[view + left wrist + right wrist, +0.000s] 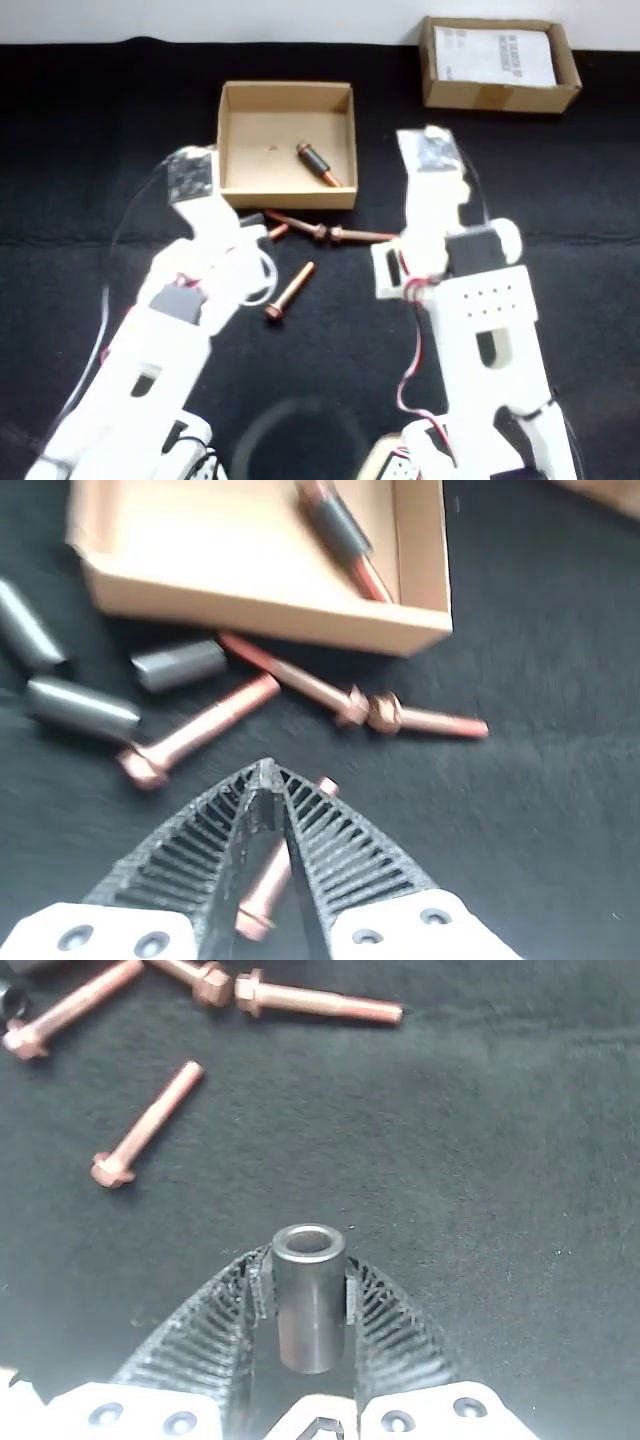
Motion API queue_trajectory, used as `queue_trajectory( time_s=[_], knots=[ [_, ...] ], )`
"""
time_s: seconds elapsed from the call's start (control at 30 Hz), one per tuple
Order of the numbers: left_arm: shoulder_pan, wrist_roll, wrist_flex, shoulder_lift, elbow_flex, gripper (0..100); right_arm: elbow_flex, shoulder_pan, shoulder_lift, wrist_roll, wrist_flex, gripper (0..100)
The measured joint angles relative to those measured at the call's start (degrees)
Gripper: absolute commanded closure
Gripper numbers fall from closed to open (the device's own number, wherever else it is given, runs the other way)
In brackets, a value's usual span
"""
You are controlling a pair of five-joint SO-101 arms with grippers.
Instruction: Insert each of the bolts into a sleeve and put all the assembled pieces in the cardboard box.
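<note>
My right gripper [310, 1272] is shut on a grey sleeve [310, 1295], held upright with its open bore facing the camera, above bare black cloth. My left gripper [268, 773] is shut with its tips together, hovering over a copper bolt [262, 885] that lies loose on the cloth. Three more bolts [200, 730] [290, 675] [425, 720] lie in front of the cardboard box [285, 195]. Beside them lie three loose sleeves [178, 665] [80, 708] [28, 630]. One bolt-and-sleeve piece [318, 165] rests inside the box.
A second cardboard box [500, 95] holding a printed sheet stands at the back right. The black cloth [340, 330] between the two arms holds a single loose bolt [290, 290].
</note>
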Motion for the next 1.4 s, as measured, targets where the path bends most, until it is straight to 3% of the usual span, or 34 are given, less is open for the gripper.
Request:
queue_trajectory(
  time_s=[0.2,0.37,0.63,1.0,1.4],
  knots=[
    [3.43,1.14,0.09,14.59,-6.15,99,12.48,4.4,-7.38,0.0,-5.27,99.1],
    [5.63,1.14,5.19,18.99,-7.65,99,17.85,6.95,-10.55,0.0,-7.65,99.1],
    [10.37,1.14,12.04,19.43,-7.74,99,18.46,7.82,-10.9,0.0,-8.44,99.1],
    [10.46,1.14,12.22,20.75,-7.74,99,18.46,7.82,-10.9,0.0,-8.7,99.1],
    [10.37,1.23,12.66,33.85,-12.31,99,18.46,8.35,-10.9,0.0,-8.7,99.1]
  ],
)
